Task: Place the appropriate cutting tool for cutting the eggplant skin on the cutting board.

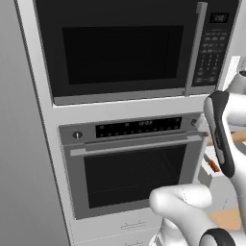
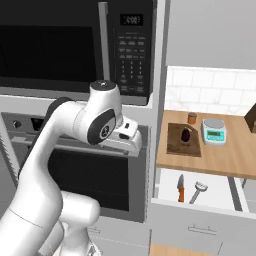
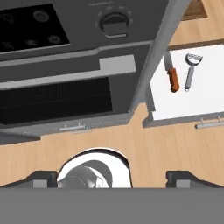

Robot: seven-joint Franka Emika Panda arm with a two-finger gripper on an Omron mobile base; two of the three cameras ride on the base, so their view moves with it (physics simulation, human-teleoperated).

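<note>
Silvery-grey and small, the cutting tool (image 2: 199, 192) lies in the open drawer (image 2: 220, 198), just beside the orange-handled knife (image 2: 180, 187) and on the side of it away from the oven (image 2: 75, 175). Above the drawer, on the wooden counter (image 2: 220, 160), the cutting board (image 2: 183, 140) carries a dark shape that is probably the eggplant (image 2: 186, 134), though it is too small to be sure. The gripper (image 3: 112, 178) hangs in front of the oven, well apart from the drawer, its jaws spread wide and holding nothing. Nothing has been picked up yet, so the step in hand looks like the approach. The next move calls for swinging across over the drawer, coming down on the tool's handle rather than the knife, then closing.
</note>
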